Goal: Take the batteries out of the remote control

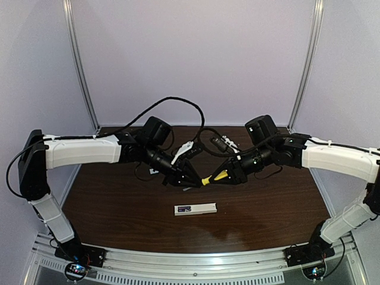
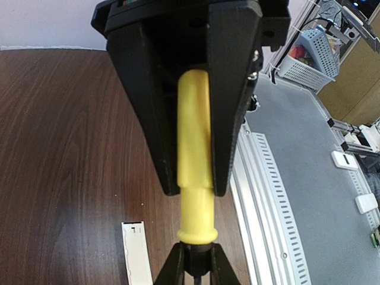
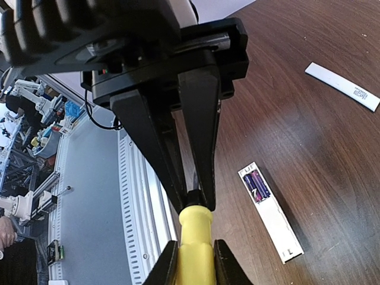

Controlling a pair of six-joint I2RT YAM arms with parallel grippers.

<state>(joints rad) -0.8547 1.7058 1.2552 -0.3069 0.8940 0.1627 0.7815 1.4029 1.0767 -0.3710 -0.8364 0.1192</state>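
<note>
The white remote control (image 1: 195,209) lies flat on the brown table with its compartment open. Two purple batteries (image 3: 256,186) sit inside at one end; they also show in the top view (image 1: 183,208). One end of the remote shows in the left wrist view (image 2: 138,255). A yellow-handled screwdriver (image 1: 215,177) hangs in the air between both grippers, above and behind the remote. My right gripper (image 3: 196,246) is shut on its yellow handle (image 3: 196,225). My left gripper (image 2: 196,249) is shut on its dark collar by the shaft.
The thin white cover strip (image 3: 342,86) lies on the table apart from the remote. The metal rail (image 2: 267,196) runs along the table's near edge. Grey floor and baskets lie beyond it.
</note>
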